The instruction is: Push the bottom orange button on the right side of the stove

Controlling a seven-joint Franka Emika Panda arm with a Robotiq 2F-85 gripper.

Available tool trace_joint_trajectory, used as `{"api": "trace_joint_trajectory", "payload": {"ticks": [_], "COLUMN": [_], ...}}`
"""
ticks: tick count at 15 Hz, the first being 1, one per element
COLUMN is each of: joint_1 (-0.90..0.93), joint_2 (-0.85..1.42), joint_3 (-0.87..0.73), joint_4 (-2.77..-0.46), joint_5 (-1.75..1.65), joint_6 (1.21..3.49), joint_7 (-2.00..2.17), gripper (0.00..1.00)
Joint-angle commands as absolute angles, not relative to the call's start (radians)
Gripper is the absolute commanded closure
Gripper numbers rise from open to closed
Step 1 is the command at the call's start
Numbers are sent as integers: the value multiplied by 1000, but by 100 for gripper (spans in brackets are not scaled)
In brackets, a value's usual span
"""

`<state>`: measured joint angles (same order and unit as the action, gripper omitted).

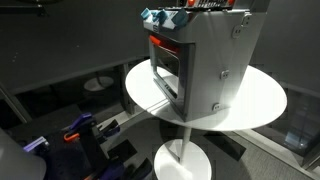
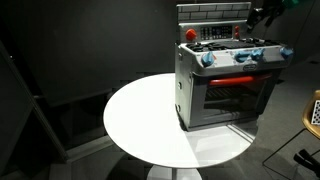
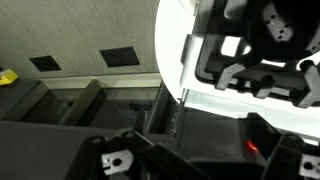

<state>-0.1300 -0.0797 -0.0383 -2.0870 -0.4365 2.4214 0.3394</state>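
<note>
The silver-grey toy stove (image 1: 205, 65) stands on a round white table (image 1: 265, 100) and shows in both exterior views (image 2: 190, 95). Its dark-framed oven door (image 2: 232, 100) has a red-orange strip (image 2: 232, 79) above it and blue knobs (image 2: 208, 59) along the top edge. I cannot make out an orange button on its side. My gripper (image 2: 263, 15) hangs above the stove's back right corner, clear of it. In the wrist view its dark fingers (image 3: 198, 140) frame the bottom, spread apart with nothing between them.
A red knob (image 2: 190, 34) sits on the stove top. The table's white pedestal foot (image 1: 180, 160) stands on dark floor. Blue and dark items (image 1: 80, 130) lie on the robot's base mount beside the table. A grey floor with dark patches (image 3: 120, 57) shows in the wrist view.
</note>
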Motion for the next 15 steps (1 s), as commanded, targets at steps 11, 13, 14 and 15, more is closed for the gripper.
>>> {"api": "trace_joint_trajectory", "payload": {"ticks": [11, 13, 14, 15], "joint_1": [-103, -100, -99, -98], "joint_2": [-5, 2, 5, 7], "joint_3": [-49, -51, -51, -51], "joint_4": [-2019, -2011, -2007, -2005], "joint_5": [-443, -446, -444, -444], "joint_6": [2429, 2430, 2430, 2432], "joint_7": [363, 365, 364, 364], "gripper": [0, 0, 0, 0]}}
